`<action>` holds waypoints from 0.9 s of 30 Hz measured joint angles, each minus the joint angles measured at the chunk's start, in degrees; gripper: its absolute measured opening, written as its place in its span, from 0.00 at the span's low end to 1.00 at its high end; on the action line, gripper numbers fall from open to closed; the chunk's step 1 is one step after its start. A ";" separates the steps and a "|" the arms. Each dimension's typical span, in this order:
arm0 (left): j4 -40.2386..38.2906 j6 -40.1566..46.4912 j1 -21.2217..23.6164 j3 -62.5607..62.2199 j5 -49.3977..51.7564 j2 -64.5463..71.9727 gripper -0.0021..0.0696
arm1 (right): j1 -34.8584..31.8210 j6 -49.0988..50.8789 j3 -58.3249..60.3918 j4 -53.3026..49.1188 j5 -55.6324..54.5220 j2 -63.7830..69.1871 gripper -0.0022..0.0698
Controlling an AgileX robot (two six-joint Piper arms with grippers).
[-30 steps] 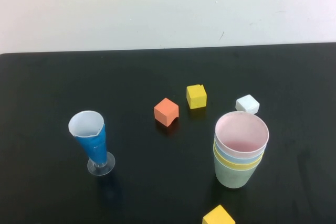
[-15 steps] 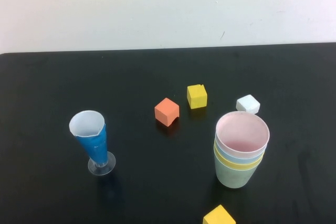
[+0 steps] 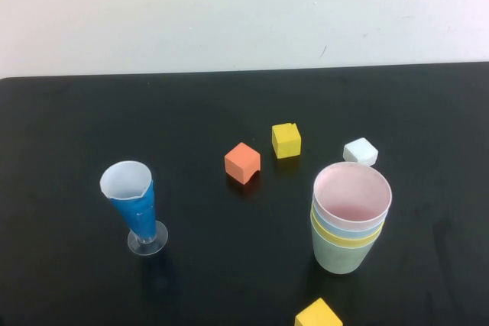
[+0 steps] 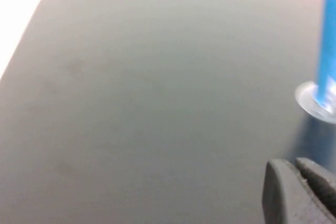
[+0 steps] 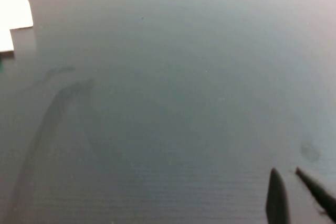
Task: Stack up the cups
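Standing upright and nested on the table [image 3: 229, 280], the cups [image 3: 351, 219] sit probably nearer my right pincer [image 5: 294, 195], which is closed and empty like my left pincer [image 4: 296, 190].

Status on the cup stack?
Left gripper shut, empty, near blue-wrapped glass. Right gripper shut, empty, over bare table. Cups all nested, pink on top. Nothing obstructing.

The four cups [image 3: 350, 223] are standing nested in one upright stack on the right part of the black tabletop [image 3: 229, 265]; the pale green cup [image 3: 338, 256] is sitting at the bottom, bearing the others; the yellow cup [image 3: 345, 240] is showing only a rim band above it; the light blue cup [image 3: 348, 228] is showing a band above that; the pink cup [image 3: 351, 192] is sitting innermost, mouth open upward.
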 joint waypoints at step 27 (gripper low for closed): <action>-0.77 1.42 7.27 -0.11 4.53 -3.26 0.03 | 0.00 0.00 0.00 -0.04 0.11 0.00 0.04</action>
